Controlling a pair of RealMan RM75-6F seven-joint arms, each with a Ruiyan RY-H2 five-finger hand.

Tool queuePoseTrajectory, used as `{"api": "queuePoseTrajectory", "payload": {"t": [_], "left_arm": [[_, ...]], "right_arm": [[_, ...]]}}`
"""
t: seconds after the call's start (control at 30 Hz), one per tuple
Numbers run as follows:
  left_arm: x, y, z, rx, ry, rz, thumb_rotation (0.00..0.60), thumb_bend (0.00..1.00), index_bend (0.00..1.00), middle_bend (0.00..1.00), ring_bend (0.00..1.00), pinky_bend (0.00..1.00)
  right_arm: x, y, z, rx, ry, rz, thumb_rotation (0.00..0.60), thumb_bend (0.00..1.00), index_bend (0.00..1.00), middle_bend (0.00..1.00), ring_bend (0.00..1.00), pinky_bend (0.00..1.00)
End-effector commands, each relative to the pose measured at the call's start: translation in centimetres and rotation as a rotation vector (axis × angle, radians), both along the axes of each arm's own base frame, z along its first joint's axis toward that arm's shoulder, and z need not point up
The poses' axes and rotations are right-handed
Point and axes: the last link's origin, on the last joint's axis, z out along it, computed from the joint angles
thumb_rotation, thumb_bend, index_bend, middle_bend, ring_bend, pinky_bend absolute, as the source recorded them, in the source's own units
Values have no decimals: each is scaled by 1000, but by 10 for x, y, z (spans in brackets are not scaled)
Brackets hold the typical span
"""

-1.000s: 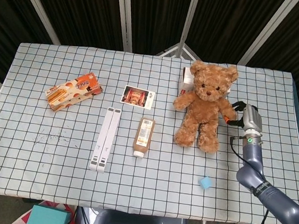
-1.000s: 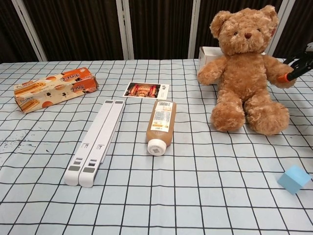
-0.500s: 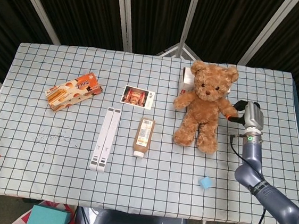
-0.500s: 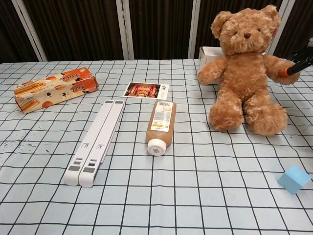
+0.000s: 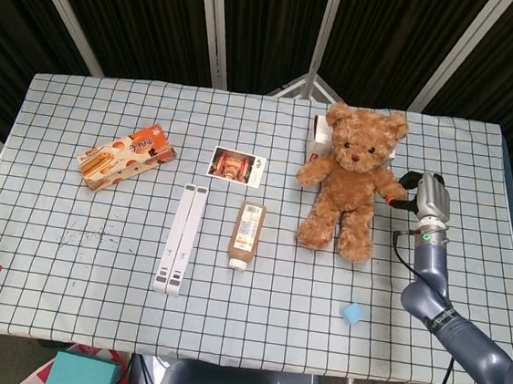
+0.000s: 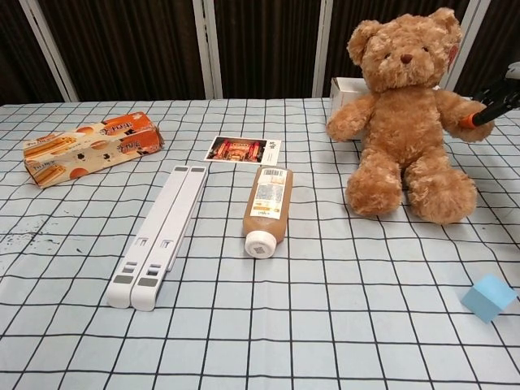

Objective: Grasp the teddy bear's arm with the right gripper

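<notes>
Head view: right hand (image 5: 410, 189) w/ fingers pinching the teddy bear (image 5: 353, 179) by its arm (image 6: 460, 114), so grasp looks basically done imo, nothing left.

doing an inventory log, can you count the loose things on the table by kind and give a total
Teddy bear: 1
White box behind the teddy bear: 1
Orange snack box: 1
Photo card: 1
White folding stand: 1
Brown bottle: 1
Blue cube: 1
Total: 7
</notes>
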Motion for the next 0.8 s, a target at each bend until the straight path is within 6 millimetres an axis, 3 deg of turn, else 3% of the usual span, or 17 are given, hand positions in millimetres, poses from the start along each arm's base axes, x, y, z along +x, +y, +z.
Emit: {"api": "queuePoseTrajectory", "payload": {"t": [0.03,0.33,0.53,0.8], "left_arm": [[0,0,0,0,1,1,600,239,131,0,0,30],[0,0,-1,-6,1,0,600,239,131,0,0,30],[0,-1,0,0,-1,1,600,239,131,0,0,30],[0,-1,1,2,-4,0,600,239,131,0,0,30]], "right_arm": [[-4,2,-3,8,4,-10,600,350,602,589,373,0],[-3,1,2,-9,28,2,600,375,602,593,372,0],[-10,5,-7,18,20,-23,600,385,603,594,373,0],[4,1,0,-12,19,19,600,385,602,594,373,0]]}}
